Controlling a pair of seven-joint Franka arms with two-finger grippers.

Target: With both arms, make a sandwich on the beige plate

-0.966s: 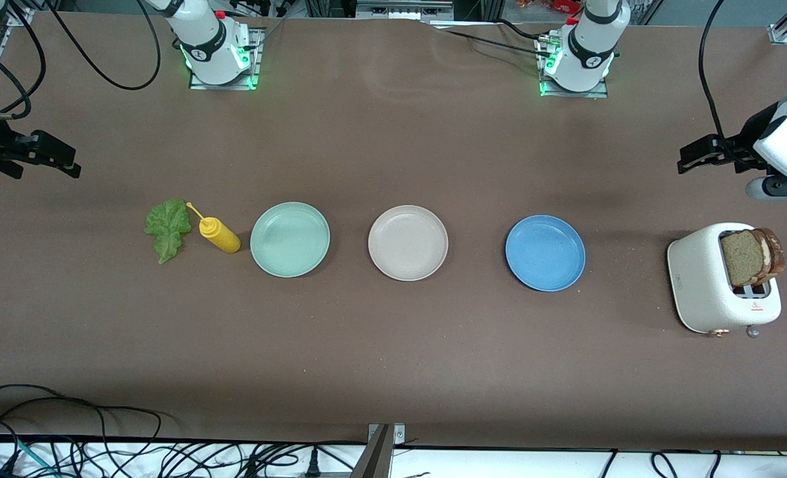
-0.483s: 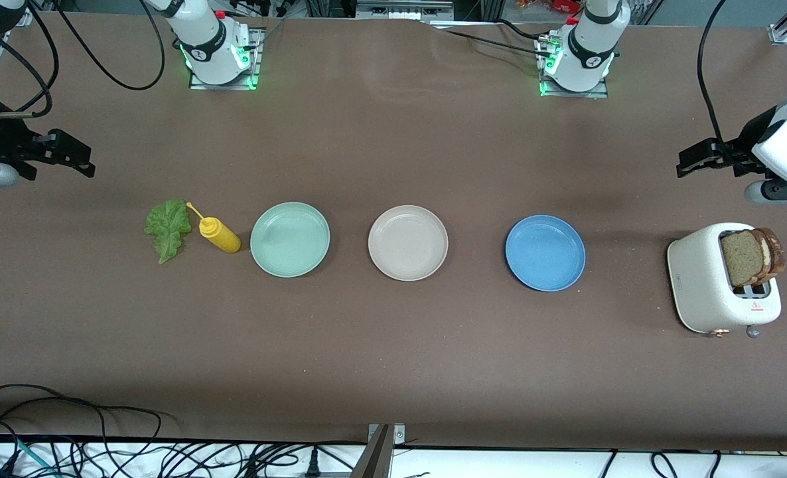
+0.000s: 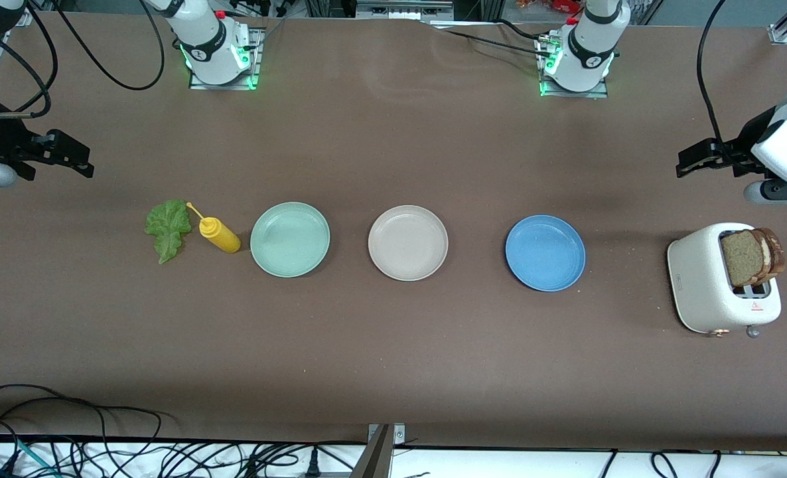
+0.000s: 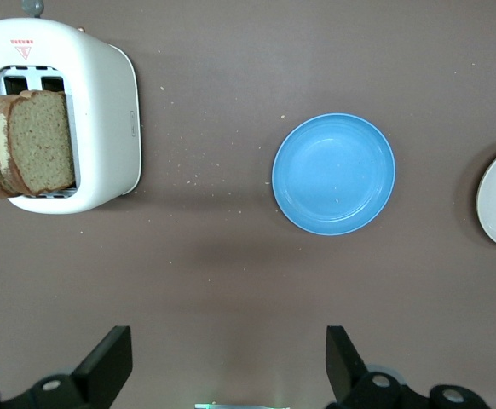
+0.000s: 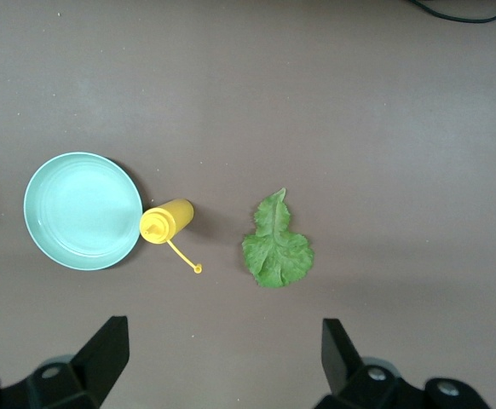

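The right hand hovers released over the surface at the right arm's end, so I judge it closer to the lettuce leaf. The beige plate sits empty mid-surface, well apart from both. The bread slices stand upright in the toaster, closest to the released left hand.

This is looking like a robotics lab staging a kitchen scene: two white arms are sitting bolted on metal base plates glowing green at the edge of a brown-covered desk, loose black cables are trailing along its near edge, and a white toaster and plastic plates are standing in as props
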